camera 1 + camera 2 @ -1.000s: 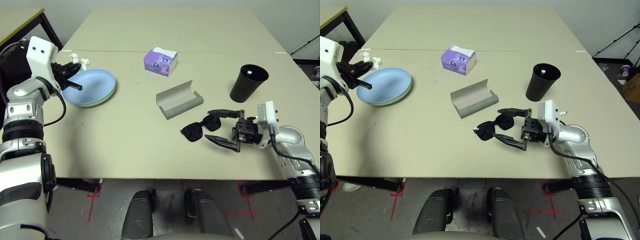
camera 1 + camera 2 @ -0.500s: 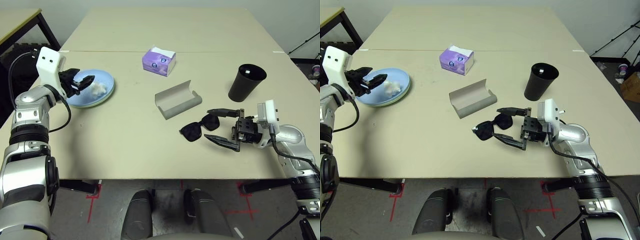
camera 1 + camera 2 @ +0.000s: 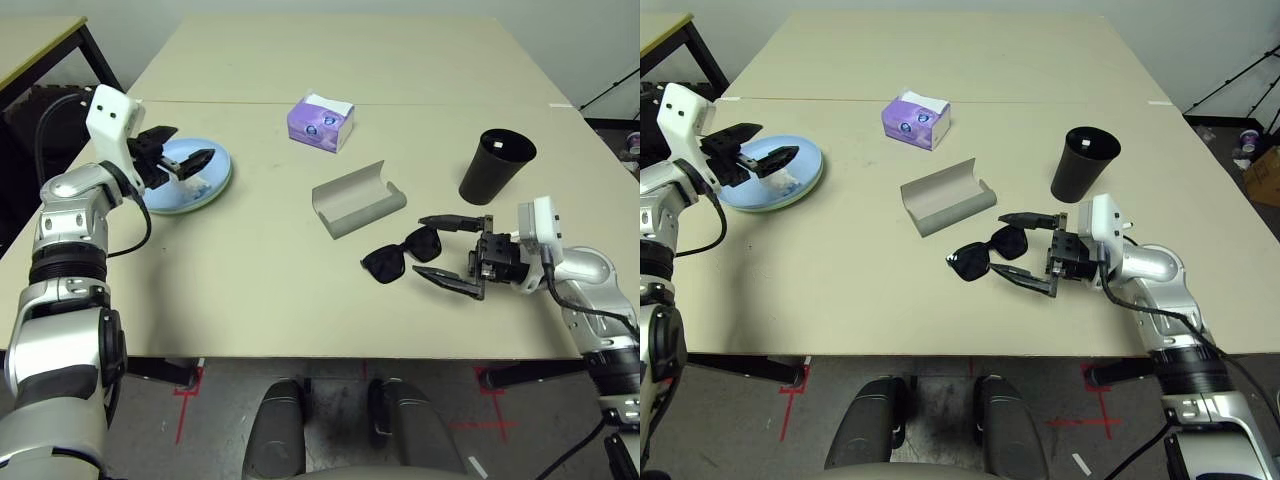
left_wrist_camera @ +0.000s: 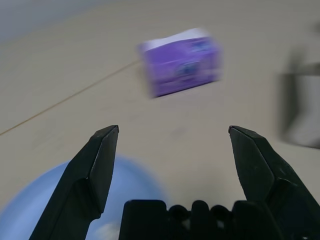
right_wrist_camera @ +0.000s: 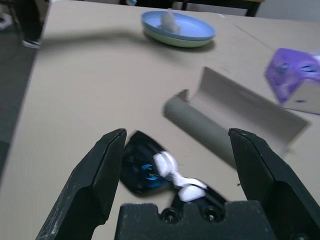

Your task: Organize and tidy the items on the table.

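Two plates, the blue plate stacked on the green plate, lie to the left of the glasses case, and they now carry the crumpled tissue, which one second ago was beyond their rim. The left gripper, closed then, is now wide open above them, with nothing held. So the tissue seems put away. The right gripper is also wide open, around one side of the sunglasses, without gripping, on the near side of the case; probably these come next.
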Action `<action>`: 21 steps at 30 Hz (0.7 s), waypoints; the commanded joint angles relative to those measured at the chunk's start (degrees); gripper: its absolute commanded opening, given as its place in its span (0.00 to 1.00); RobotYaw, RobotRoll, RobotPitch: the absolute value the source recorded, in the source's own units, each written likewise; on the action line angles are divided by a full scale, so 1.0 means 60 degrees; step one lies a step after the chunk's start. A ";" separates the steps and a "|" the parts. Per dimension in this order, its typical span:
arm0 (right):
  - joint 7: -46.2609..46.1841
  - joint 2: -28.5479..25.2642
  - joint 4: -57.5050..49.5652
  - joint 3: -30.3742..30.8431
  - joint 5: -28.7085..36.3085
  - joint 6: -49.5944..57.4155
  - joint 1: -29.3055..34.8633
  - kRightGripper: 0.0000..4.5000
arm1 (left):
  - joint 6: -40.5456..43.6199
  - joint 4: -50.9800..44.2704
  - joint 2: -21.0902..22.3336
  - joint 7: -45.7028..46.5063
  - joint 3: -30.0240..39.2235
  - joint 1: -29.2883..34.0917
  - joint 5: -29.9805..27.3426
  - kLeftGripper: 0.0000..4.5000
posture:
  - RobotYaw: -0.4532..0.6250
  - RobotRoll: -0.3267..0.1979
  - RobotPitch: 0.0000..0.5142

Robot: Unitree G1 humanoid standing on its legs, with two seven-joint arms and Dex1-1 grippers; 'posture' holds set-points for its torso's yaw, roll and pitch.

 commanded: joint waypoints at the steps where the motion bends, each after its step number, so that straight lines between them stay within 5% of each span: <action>1: 0.0300 -0.0105 0.0300 -0.0033 0.0001 -0.0111 -0.0165 1.00 | 0.0448 -0.1216 0.0059 -0.0937 -0.0462 0.0646 -0.0314 1.00 | 0.44 0.62 0.23; 10: 0.0651 -0.0047 0.0486 0.0156 -0.0060 0.0024 -0.0627 1.00 | 0.0394 -0.2724 0.0128 -0.2355 -0.1042 0.1721 -0.0658 1.00 | 0.46 0.62 0.24; 21: 0.1407 -0.0812 0.1070 0.1039 -0.1453 -0.0618 -0.1348 1.00 | 0.0392 -0.3769 0.0052 -0.2484 -0.1654 0.2504 -0.0571 1.00 | 0.45 0.62 0.24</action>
